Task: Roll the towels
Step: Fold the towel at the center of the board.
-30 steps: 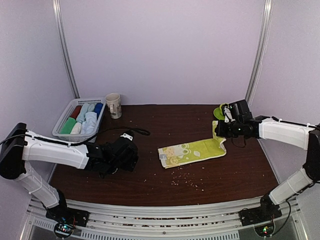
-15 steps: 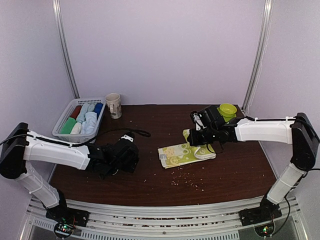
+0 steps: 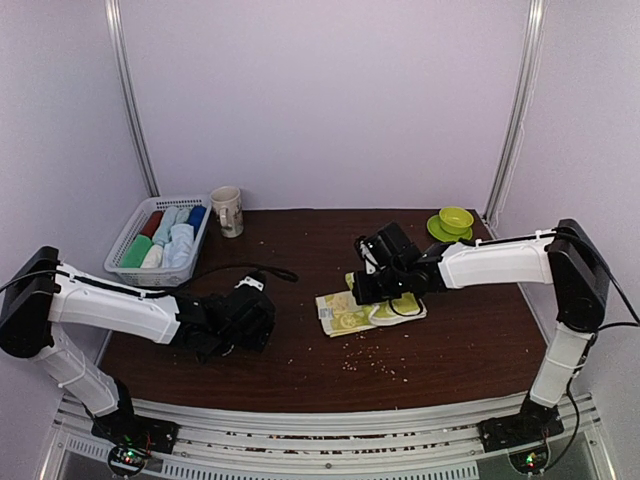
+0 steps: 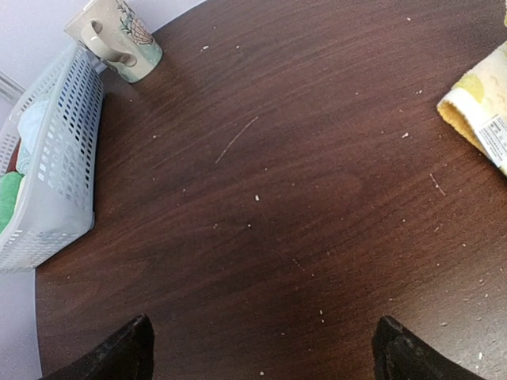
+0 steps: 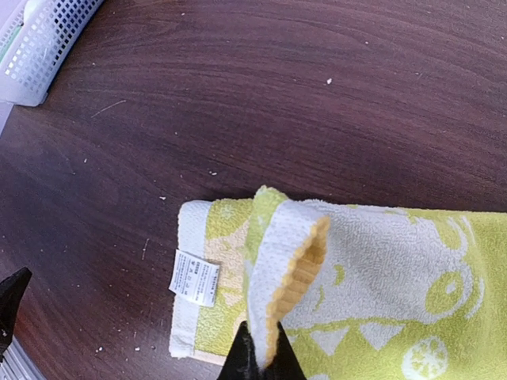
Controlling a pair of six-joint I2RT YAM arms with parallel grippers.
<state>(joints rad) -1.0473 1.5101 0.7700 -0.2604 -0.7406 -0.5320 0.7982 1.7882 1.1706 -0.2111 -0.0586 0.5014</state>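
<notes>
The yellow-green towel (image 3: 372,309) with white print lies mid-table, folded over on itself. My right gripper (image 5: 260,361) is shut on its lifted white-and-yellow edge, which curls above the flat part (image 5: 396,285); a white label (image 5: 195,277) shows at the towel's left end. From above, the right gripper (image 3: 372,291) sits over the towel's left half. My left gripper (image 4: 265,356) is open over bare wood, left of the towel (image 4: 481,111), with nothing between its fingers (image 4: 127,355). In the top view the left gripper (image 3: 258,318) hovers low.
A white slatted basket (image 3: 128,240) holding several rolled towels (image 3: 172,238) stands at the back left, a printed mug (image 3: 227,211) beside it. A green cup on a saucer (image 3: 455,220) sits at the back right. Crumbs dot the dark wooden table (image 3: 300,250).
My right gripper has swept left from the table's right side, carrying the towel's end over the rest of it, so the towel is now doubled. The left arm has hardly moved.
</notes>
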